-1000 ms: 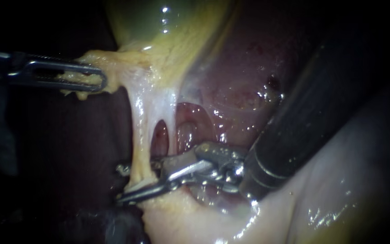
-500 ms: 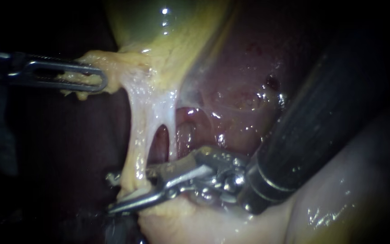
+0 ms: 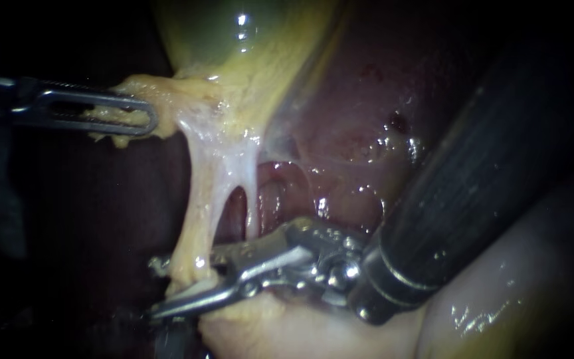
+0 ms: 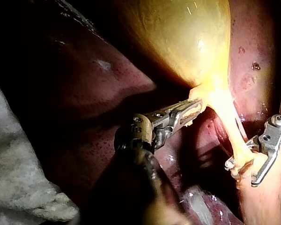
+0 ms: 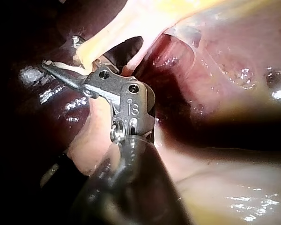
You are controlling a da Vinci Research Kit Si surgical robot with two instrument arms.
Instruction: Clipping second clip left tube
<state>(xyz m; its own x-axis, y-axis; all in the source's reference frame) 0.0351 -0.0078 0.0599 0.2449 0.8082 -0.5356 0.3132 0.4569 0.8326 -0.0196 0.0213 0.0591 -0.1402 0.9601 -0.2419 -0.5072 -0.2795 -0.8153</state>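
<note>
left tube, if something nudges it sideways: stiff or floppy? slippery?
Likely floppy: the left tube looks like a thin soft strand, straight only because the left instrument, shut on the gallbladder neck, stretches it. Probably slippery: it glistens wet. Possibly tears easily: thin, see-through film beside it.

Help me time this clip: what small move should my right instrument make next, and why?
Probably squeeze my right instrument shut on the left tube: the tube lies between its open jaws, their tips showing past it, while my left instrument grips the yellow tissue above, stretching the tube straight.
</note>
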